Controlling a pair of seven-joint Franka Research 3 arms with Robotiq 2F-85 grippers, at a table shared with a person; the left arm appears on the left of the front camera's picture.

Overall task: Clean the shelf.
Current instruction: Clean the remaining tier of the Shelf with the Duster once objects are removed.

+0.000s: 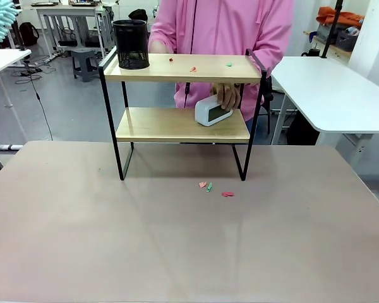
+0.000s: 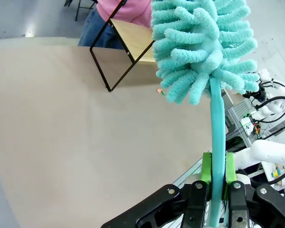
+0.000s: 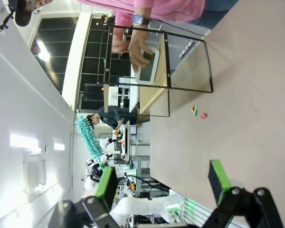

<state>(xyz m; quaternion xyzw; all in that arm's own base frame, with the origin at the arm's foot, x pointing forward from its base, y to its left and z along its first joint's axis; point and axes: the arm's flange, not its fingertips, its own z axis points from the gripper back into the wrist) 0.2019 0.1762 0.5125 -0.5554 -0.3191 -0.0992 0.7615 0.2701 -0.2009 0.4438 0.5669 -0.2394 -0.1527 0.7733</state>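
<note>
- Teal duster (image 2: 204,42) with a fluffy chenille head on a thin plastic handle: the left gripper (image 2: 217,173) has the handle pinched tight between its green pads. The head stands up beyond the fingers, off to the left of the table and well apart from the shelf.
- Right gripper (image 3: 162,180): its jaws are spread wide with nothing between them. It faces the shelf across the tabletop from well back.
- Small two-tier shelf (image 1: 177,77), two pale wooden boards in a thin black metal frame: it stands at the far middle of the large beige tabletop (image 1: 177,252), just in front of a person in a pink top.
- Top board: a black mesh pen cup (image 1: 131,44) sits at its left end. Three tiny scraps, red (image 1: 171,60), orange (image 1: 193,69) and green (image 1: 228,64), lie loose along the rest of it.
- Lower board: the person's hand (image 1: 227,95) grips a small white boxy device with a dark screen (image 1: 211,112) at the right end. It is tilted, and I cannot tell whether it rests on the wood.
- Tabletop scraps (image 1: 209,187): a few coloured bits lie near the right front leg.
- Progress, as I judge it: the tool is in hand, but the top board is not yet swept. That board, the patch around the cup and the lower board remain to be done.
</note>
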